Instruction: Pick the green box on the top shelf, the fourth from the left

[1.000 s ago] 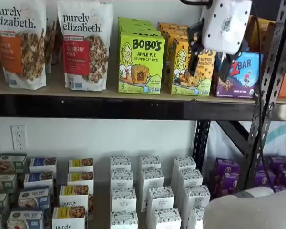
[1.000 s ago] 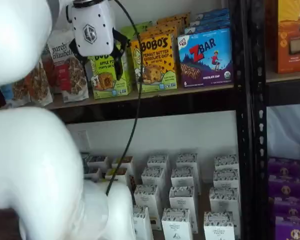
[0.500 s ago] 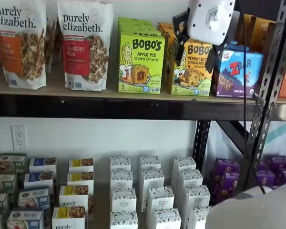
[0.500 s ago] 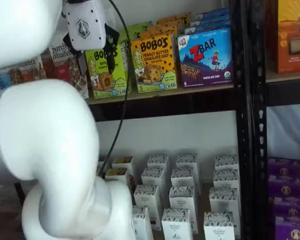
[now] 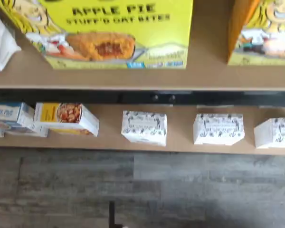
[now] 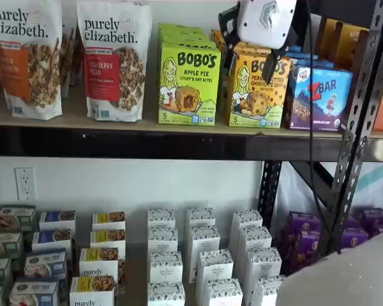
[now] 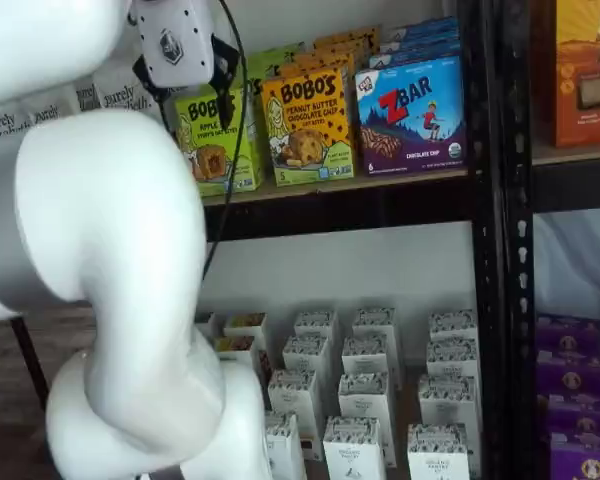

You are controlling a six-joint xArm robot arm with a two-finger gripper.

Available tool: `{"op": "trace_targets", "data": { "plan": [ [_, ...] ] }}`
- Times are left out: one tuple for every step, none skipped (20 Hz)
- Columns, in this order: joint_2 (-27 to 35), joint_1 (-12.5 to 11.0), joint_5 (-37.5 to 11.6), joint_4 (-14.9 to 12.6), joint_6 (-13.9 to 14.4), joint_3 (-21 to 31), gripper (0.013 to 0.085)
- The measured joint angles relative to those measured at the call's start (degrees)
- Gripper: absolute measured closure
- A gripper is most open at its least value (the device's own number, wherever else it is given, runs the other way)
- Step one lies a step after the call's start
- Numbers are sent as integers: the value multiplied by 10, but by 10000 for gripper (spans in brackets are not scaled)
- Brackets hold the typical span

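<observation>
Green Bobo's apple pie box (image 6: 189, 83) stands upright on the top shelf (image 6: 147, 144), between a purely elizabeth cranberry pecan bag (image 6: 113, 60) at its 9 o'clock and the orange-yellow Bobo's peanut butter box (image 6: 258, 91) at its 3 o'clock. Gripper (image 6: 250, 58) hangs in front of the peanut butter box, fingers spread wide, nothing between them (white body partly covers the box top). Wrist view: apple pie box (image 5: 109, 33) front face, small white cartons (image 5: 144, 127) on the lower level.
</observation>
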Motion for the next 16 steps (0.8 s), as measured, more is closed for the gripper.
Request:
{"op": "trace_targets", "data": {
  "plan": [
    [8,0,-6,-3,-1,-5,130],
    [17,0,-11,-6,-1,-10,130],
    [26,0,-17,-9,-2,-16,130],
    [37,0,-22,-12,-2,-23,130],
    [47,0,-29,-14,-2,-31,130],
    [56,0,-34,-16,-3,-37,130],
    [65,0,-40,-17,-3,-44,130],
    [76,0,-46,-19,-3,-52,130],
    [85,0,-52,-20,-3,-59,130],
    [95,1,-57,-21,-3,-68,130],
    [104,1,-60,-22,-3,-76,130],
    [112,2,-62,-22,-2,-84,130],
    [122,2,-63,-23,-2,-94,130],
    [130,3,-64,-23,-1,-102,130],
    [140,4,-63,-24,0,-112,130],
    [147,5,-61,-25,1,-120,130]
  ]
}}
